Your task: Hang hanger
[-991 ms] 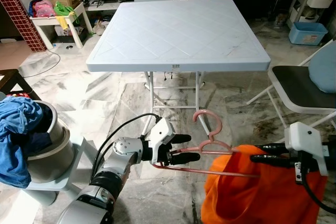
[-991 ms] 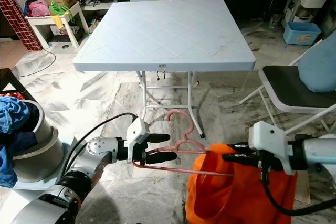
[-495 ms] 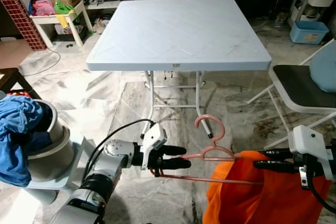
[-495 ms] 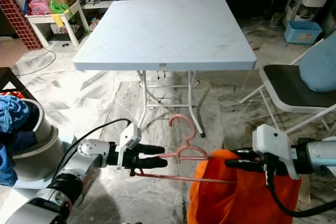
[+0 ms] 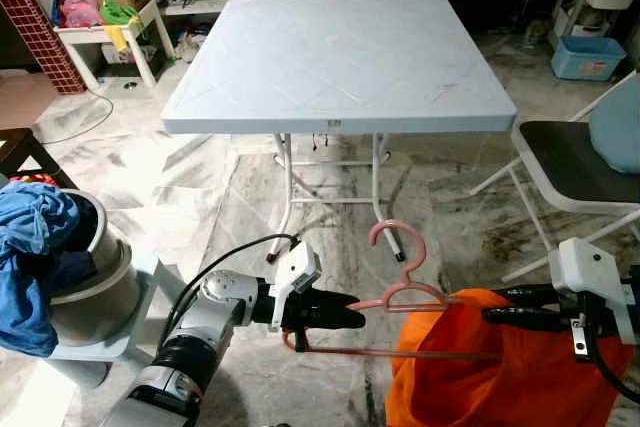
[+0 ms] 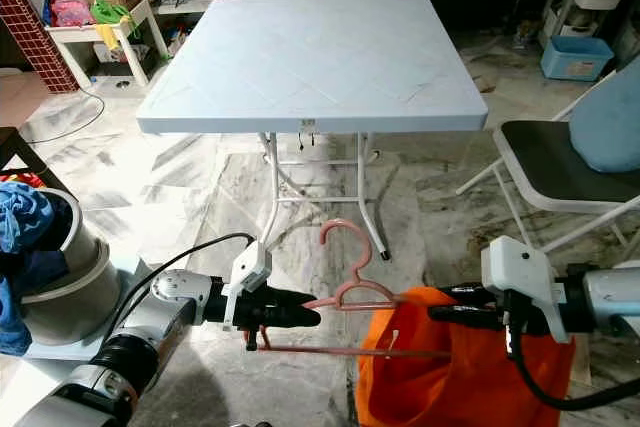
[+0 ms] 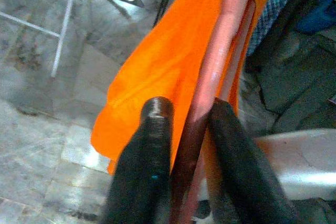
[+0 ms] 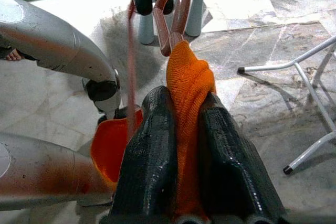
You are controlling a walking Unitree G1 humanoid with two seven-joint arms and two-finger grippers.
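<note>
We see two silver arms, each ending in a white wrist block and a left gripper (image 5: 338, 309) and right gripper (image 5: 497, 305) with long black fingers. Black cables loop over both; markings look unreadable.

Open marble floor (image 5: 200, 197) ahead of both hands, table legs (image 5: 290, 182) beyond, folding chair (image 5: 575, 172) crowding the right

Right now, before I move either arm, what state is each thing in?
Left gripper: shut on the pink hanger's end.
Right gripper: shut on the orange garment.
Pink hanger: held level, hook up, not hung yet.
Orange garment: partly on the hanger, hanging down.
White folding table: unfolded, standing.
Blue clothes: heaped in the basket.
</note>
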